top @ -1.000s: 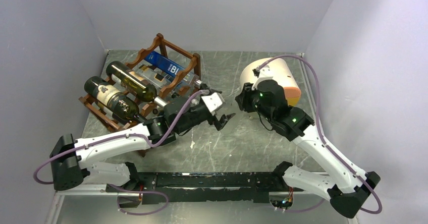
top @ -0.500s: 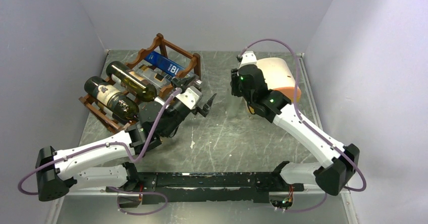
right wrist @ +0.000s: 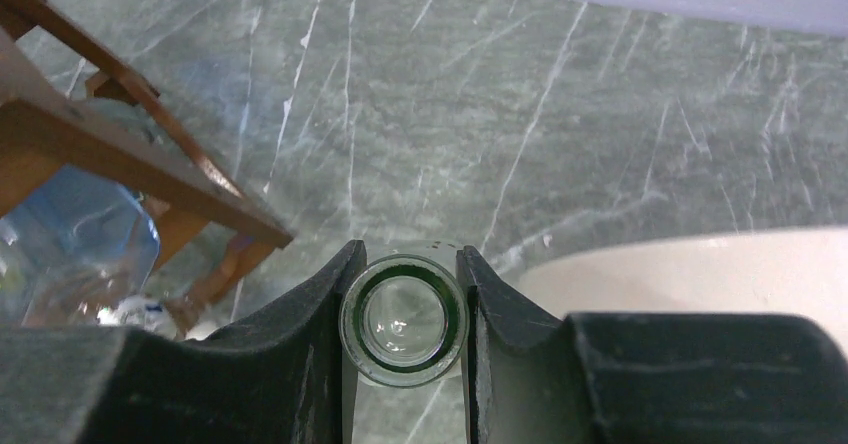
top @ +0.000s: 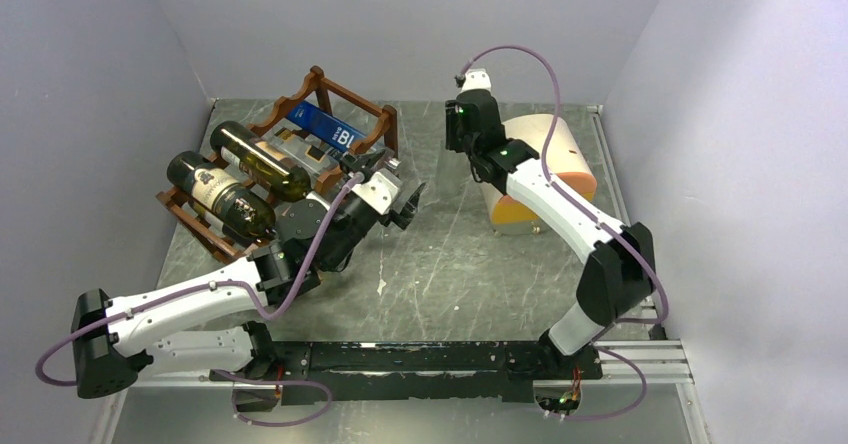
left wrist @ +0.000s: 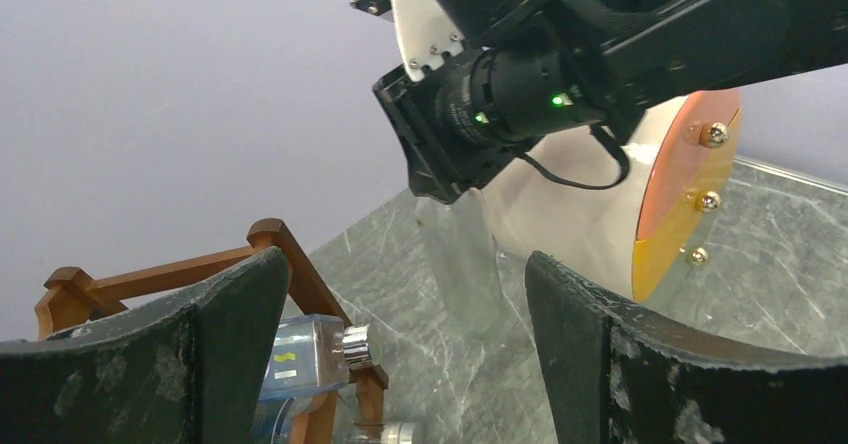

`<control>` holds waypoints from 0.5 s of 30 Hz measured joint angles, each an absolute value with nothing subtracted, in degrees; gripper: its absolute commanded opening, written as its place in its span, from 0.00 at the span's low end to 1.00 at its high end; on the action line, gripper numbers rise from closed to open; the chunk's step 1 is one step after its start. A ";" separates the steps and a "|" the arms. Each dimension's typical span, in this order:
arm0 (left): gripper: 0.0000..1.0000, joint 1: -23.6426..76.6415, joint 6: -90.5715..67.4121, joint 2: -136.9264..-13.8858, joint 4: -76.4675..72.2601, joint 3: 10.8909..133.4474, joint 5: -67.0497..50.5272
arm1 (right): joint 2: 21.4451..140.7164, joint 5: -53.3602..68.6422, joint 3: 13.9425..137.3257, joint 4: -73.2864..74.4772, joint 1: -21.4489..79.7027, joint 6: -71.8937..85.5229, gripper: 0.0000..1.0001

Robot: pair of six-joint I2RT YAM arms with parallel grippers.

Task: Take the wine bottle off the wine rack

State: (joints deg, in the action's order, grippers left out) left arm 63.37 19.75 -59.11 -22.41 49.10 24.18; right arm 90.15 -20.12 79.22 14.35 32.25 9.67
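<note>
The reddish-brown wine rack [top: 318, 86] stands at the back left and holds two dark bottles [top: 228, 202] and a clear blue-labelled bottle [top: 328, 132]. My right gripper [top: 463, 146] is shut on the mouth of a clear glass wine bottle [right wrist: 403, 322], off the rack and to its right. In the left wrist view this bottle [left wrist: 468, 269] hangs upright under the right gripper, its base near the table. My left gripper [top: 405, 202] is open and empty by the rack's right end, its dark fingers [left wrist: 230, 324] framing the rack corner [left wrist: 290, 264].
A cream-and-orange drum-shaped box [top: 545, 169] lies just right of the right gripper, also seen in the left wrist view [left wrist: 600, 204] and the right wrist view [right wrist: 700, 274]. Grey walls close in the green marble table [top: 450, 264] on three sides.
My right arm has swung from in front of the drum box back and left, carrying the clear bottle. My left gripper drew back toward the rack's right end, then held still.
</note>
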 measured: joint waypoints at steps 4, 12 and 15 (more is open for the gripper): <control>0.92 63.37 19.75 -59.70 -22.02 49.32 24.12 | 93.80 -19.05 80.68 12.08 31.51 8.91 0.00; 0.92 63.37 20.34 -59.68 -21.96 49.32 24.05 | 96.38 -17.63 80.58 9.74 31.18 8.71 0.00; 0.92 63.37 20.73 -59.57 -22.00 49.32 24.25 | 96.60 -17.32 80.58 9.30 31.18 8.71 0.01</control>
